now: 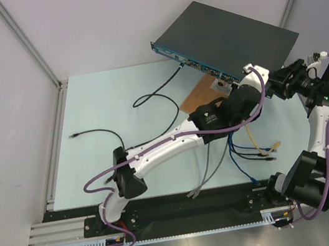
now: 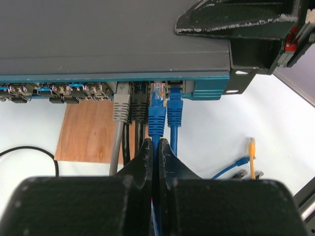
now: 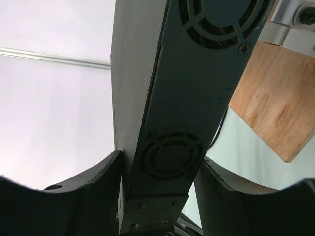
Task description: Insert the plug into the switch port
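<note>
Pale counter (image 1: 98, 102), grey walls (image 1: 103, 19); switch (image 1: 226, 37) runs far-left to near-right, sockets nearward. My left jaws pinch the cable (image 2: 156, 139) behind the plug (image 2: 156, 110); my right jaws clamp the switch.

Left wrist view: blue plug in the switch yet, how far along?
Done: right gripper clamps the switch by its end; three neighbouring plugs sit in ports. In hand: left gripper shut on the blue cable, blue plug at the port mouth, clear tip showing. Left: push it home, release.
</note>
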Available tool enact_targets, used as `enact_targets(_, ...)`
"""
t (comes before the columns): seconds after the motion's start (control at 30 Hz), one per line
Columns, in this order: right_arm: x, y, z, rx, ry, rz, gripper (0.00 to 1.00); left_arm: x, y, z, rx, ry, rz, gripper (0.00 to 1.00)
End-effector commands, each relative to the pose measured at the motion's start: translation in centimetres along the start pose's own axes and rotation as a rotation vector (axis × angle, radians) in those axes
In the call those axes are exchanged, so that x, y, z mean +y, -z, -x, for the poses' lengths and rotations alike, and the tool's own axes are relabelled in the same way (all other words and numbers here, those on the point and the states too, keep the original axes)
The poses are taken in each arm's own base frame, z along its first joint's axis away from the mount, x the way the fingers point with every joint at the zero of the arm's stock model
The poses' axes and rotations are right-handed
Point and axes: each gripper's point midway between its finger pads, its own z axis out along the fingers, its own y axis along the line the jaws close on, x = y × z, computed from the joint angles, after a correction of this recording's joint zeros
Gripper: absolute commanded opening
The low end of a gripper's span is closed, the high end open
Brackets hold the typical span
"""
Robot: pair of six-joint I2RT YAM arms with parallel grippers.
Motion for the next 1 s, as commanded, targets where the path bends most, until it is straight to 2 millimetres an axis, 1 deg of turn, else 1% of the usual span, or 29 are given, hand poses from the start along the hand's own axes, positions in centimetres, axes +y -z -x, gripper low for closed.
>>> enact_targets(0.0,2.0,-0.8,-1.8,0.097,0.108,0.072,0.00,0.7,-0.4,2.0,-0.045,0.062,0.006,0.00)
enact_targets(0.07,1.9,-0.8,-1.9,0.098,0.110,0.070,0.00,1.1,-0.6,2.3,-0.052,0.066,0.011,0.00)
enact_targets(0.17,1.8,-0.8,-1.8,0.097,0.110,0.070,0.00,1.2,-0.9,2.5,-0.057,0.066,0.010,0.00)
enact_targets(0.33,1.9,-0.8,-1.8,0.097,0.116,0.072,0.00,1.1,-1.3,2.1,-0.043,0.083,0.000,0.00)
enact_targets(0.5,1.8,-0.8,-1.9,0.099,0.119,0.070,0.00,1.0,-1.3,3.0,-0.056,0.136,-0.032,0.00)
enact_targets(0.57,1.8,-0.8,-1.9,0.099,0.124,0.070,0.00,0.7,-1.0,3.5,-0.061,0.155,-0.055,0.00)
enact_targets(0.63,1.9,-0.7,-1.8,0.096,0.133,0.071,0.00,0.4,-0.8,3.4,-0.051,0.164,-0.074,0.00)
enact_targets(0.77,1.9,-0.7,-1.9,0.096,0.141,0.071,0.00,0.5,-0.7,2.4,-0.015,0.179,-0.073,0.00)
enact_targets(0.97,1.7,-0.8,-2.2,0.106,0.142,0.075,0.00,0.8,-1.9,4.5,-0.099,0.196,-0.063,0.01)
